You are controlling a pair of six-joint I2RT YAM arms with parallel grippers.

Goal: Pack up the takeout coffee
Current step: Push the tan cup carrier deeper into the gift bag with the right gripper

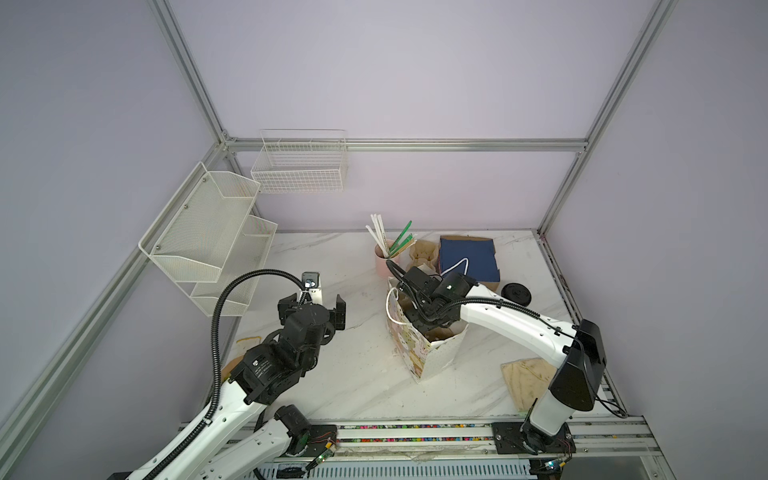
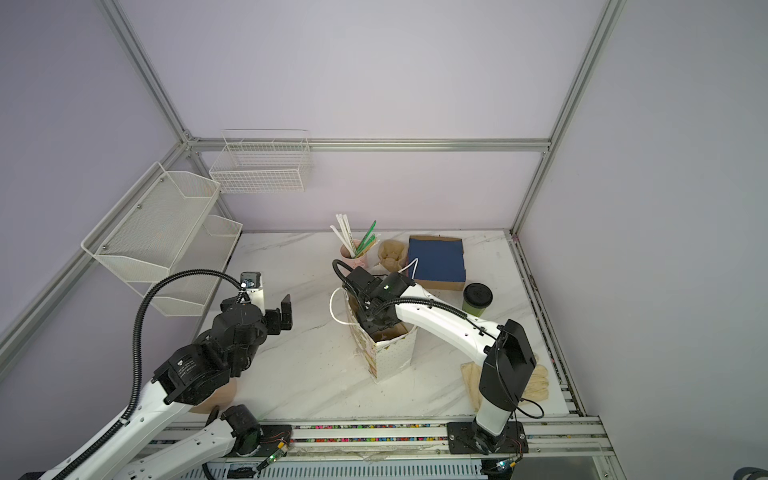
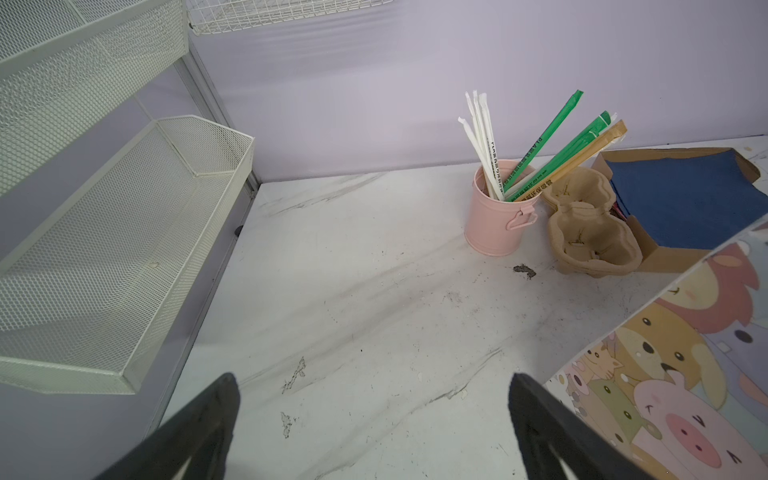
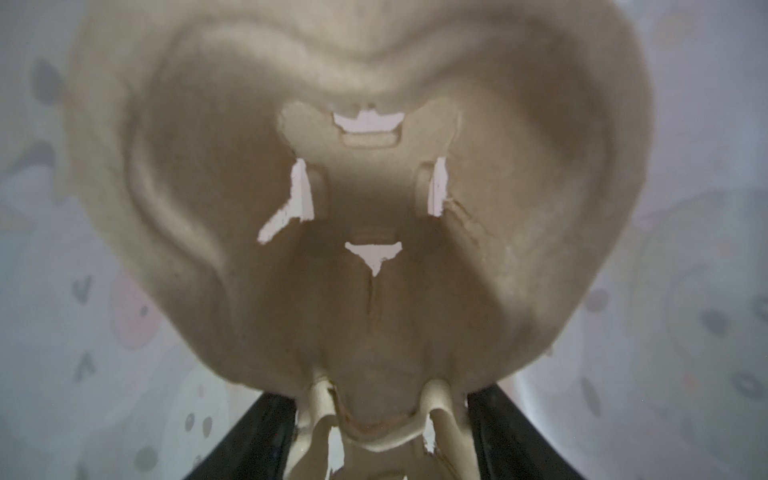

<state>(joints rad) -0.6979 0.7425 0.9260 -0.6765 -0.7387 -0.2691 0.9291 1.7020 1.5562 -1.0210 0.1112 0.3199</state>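
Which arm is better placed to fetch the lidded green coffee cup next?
Right, probably. The coffee cup stands beside the right arm, beyond the gift bag from the open left gripper. But the right gripper must first release the pulp tray it holds inside the bag.

the green straw wrapper [image 3: 544,139] reads "pla"; the tan straw wrapper [image 3: 582,156] bears chinese print too small to read.

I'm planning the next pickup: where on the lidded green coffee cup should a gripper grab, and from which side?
Grip the takeout coffee by its green wall, below the black lid, jaws level. It stands upright, the blue box close at its back left, bare table to its right, so coming from the right looks best.
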